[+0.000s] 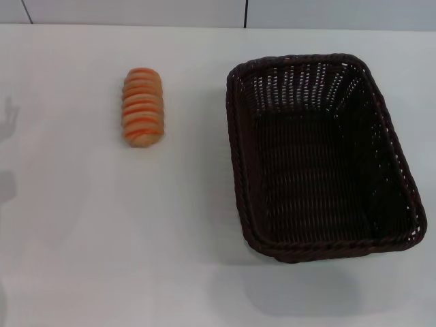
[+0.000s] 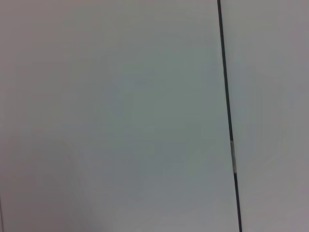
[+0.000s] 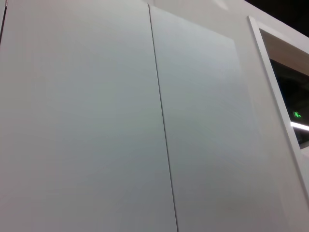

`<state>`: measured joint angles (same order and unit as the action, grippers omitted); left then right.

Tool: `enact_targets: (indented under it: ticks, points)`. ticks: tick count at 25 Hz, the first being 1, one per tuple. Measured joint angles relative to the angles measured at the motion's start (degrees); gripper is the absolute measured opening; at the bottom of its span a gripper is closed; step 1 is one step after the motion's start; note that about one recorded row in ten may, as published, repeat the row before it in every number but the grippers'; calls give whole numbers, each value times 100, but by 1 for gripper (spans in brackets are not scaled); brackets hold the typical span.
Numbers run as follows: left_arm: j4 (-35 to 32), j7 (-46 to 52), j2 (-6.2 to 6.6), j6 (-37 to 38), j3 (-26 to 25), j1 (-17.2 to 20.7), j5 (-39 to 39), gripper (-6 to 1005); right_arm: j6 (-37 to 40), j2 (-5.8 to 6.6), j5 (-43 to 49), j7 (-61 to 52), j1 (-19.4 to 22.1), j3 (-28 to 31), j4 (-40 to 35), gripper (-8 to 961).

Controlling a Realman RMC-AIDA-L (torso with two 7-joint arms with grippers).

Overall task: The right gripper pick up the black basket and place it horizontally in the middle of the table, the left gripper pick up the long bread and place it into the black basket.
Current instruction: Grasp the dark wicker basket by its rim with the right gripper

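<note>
Tabletop (image 1: 102,259) is plain white and fills almost the whole head view; grey wall panels run along its far edge.

Black basket (image 1: 320,160) sits on the robot's right side, long axis running away from the robot, near end close to the front edge. Dark brown-black wicker, braided rim, sloping open-weave sides, nothing inside. It is far bigger than the bread.

Long bread (image 1: 143,107) lies on the left half toward the far side, well apart from the basket, long axis also pointing away. Small tan oblong loaf, orange ridged stripes facing up.

Neither end effector shows in any view. Both wrist cameras see only pale wall panels with a dark seam, and the right one also catches a window frame. So I read both arms as parked and raised off the work. Left end effector: out of sight, can't say if it is open or closed. Right end effector: same.

Step in hand, my read: nothing started, first pick is pending. Next move calls for the right arm to come down on the basket rim, likely a long side wall, grip it, turn it crosswise and shift it toward the centre. Bread goes in after that, via the left arm.
</note>
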<state>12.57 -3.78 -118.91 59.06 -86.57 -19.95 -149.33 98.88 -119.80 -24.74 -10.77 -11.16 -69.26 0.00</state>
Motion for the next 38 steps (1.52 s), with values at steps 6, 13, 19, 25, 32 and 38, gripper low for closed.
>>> enact_targets:
  ticks: [6, 13, 19, 25, 32, 38]
  points:
    - [0, 0, 0, 0, 0, 0, 0, 846, 10, 0, 8, -64, 12, 0, -15, 701]
    - [0, 0, 0, 0, 0, -2, 1, 846, 37, 78, 834, -850, 15, -85, -144, 701]
    - [0, 0, 0, -2, 0, -46, 0, 845, -405, 108, 1918, -1381, 162, -88, -1074, 700]
    - [7, 0, 0, 4, 0, -52, 2, 844, -2426, 61, 3115, -2068, 843, -145, -3105, 702]
    - [9, 0, 4, -15, 0, -58, 38, 843, -6244, 183, 5527, -5136, 1939, -955, -6934, 702]
    - [9, 0, 7, -18, 0, -89, 42, 843, -6518, 123, 8410, -7829, 2168, -933, -8051, 701]
